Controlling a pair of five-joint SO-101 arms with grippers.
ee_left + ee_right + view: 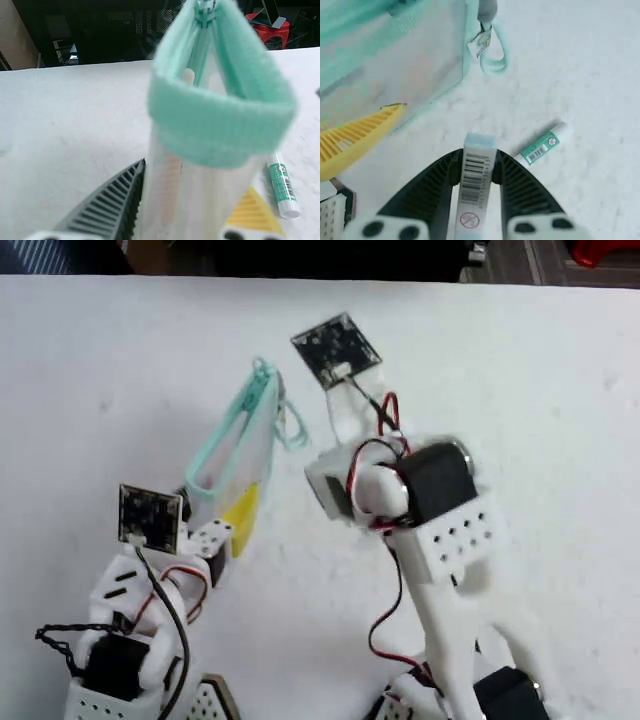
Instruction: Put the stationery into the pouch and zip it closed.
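A clear pouch [236, 448] with mint-green trim stands upright on the white table, its mouth open. My left gripper [195, 180] is shut on the pouch's end, with a black finger [112, 210] on one side and a yellow finger [250, 215] on the other. A pale pen-like item shows inside the pouch [200, 150]. My right gripper [479, 155] is shut on a white barcoded stick [476, 180], low over the table just beside the pouch [395, 60]. A green-and-white tube [542, 145] lies on the table near the pouch, also in the left wrist view [282, 185].
The pouch's zipper pull with its mint loop [492, 55] hangs at the end facing away from the left arm [140, 620]. The right arm [430, 500] stands over the table's middle. Open white table lies to the left and far right.
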